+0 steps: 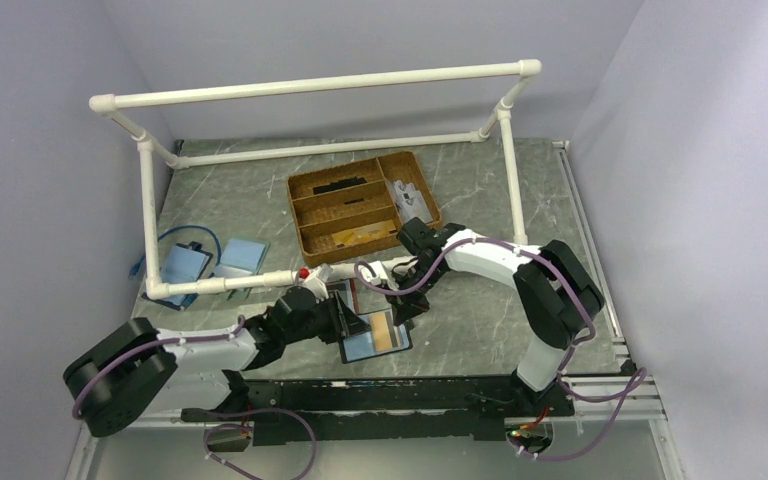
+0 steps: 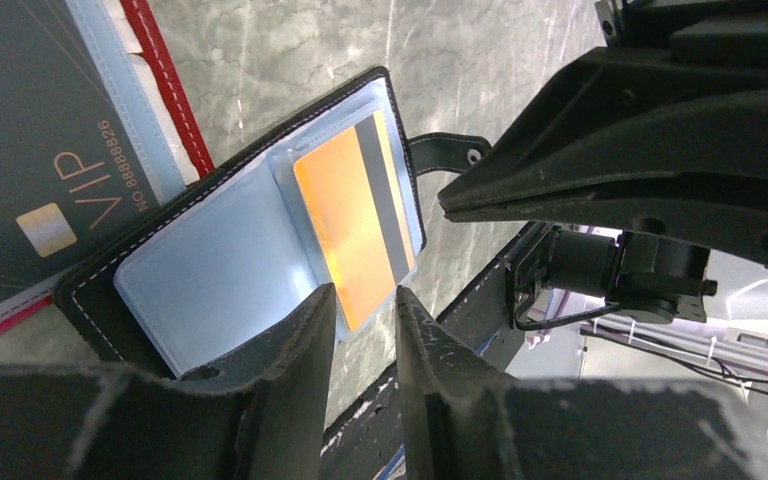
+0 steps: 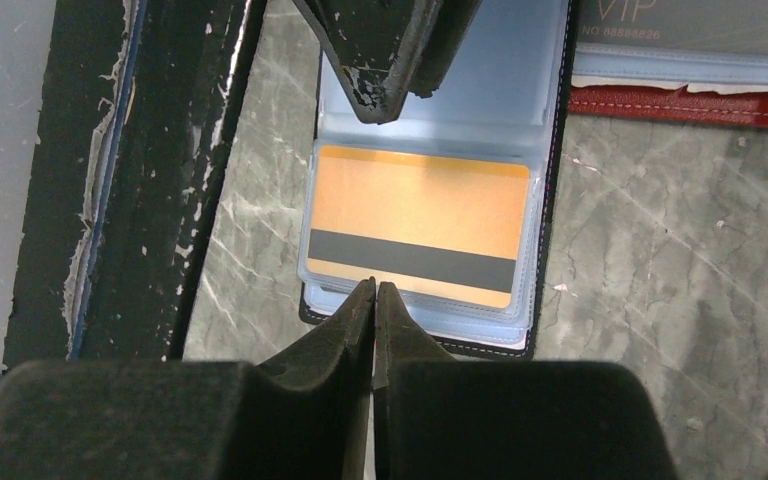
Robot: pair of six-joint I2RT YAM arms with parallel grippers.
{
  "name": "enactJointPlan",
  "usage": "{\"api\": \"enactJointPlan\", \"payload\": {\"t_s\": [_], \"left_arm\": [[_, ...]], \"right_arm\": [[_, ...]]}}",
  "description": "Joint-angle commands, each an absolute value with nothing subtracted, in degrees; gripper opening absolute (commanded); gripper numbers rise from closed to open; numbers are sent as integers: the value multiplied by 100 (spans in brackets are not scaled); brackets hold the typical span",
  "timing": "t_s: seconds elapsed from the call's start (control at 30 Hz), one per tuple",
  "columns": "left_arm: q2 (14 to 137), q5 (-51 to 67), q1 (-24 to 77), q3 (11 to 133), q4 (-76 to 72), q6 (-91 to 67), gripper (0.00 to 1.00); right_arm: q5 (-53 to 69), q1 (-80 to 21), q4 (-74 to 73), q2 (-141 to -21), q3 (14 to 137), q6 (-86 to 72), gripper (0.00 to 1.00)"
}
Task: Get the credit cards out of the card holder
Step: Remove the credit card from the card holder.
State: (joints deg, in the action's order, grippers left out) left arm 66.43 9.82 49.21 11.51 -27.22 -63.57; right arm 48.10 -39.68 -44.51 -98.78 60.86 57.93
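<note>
**Card holder open between two grippers**

Near the table's front edge the card holder [image 1: 378,336] lies open, an orange card [image 3: 415,215] with a dark stripe inside its clear sleeve; the left gripper [image 2: 365,300] hangs over one end, fingers slightly parted, holding nothing; the right gripper [image 3: 374,290] is closed at the sleeve's edge, grip unclear; just beyond lies a red-edged wallet [image 2: 175,90] with a dark VIP card [image 2: 40,150]; farther back, a wicker tray [image 1: 298,215].

Red wallet [image 2: 175,95] beside card holder [image 2: 200,270]
</note>
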Motion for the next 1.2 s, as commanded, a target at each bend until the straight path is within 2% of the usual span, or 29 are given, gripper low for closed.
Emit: {"api": "enactJointPlan", "payload": {"t_s": [0.0, 0.27, 0.97, 1.07, 1.17], "left_arm": [[7002, 1103, 4921, 1386, -3344, -6521, 33], [7334, 1097, 4915, 1530, -3086, -6608, 33], [8059, 1262, 4921, 1775, -2832, -6815, 34], [8145, 1300, 4920, 1755, -2924, -6861, 33], [8135, 1273, 4915, 1710, -2975, -6900, 26]], "right_arm": [[4780, -3997, -4446, -9987, 6206, 5835, 4], [4290, -4025, -4363, -10090, 6261, 5632, 4], [4045, -4388, -4216, -10479, 6451, 4966, 3], [4376, -4486, -4180, -10556, 6505, 4726, 3], [4756, -4563, -4243, -10675, 6621, 4584, 3]]}}
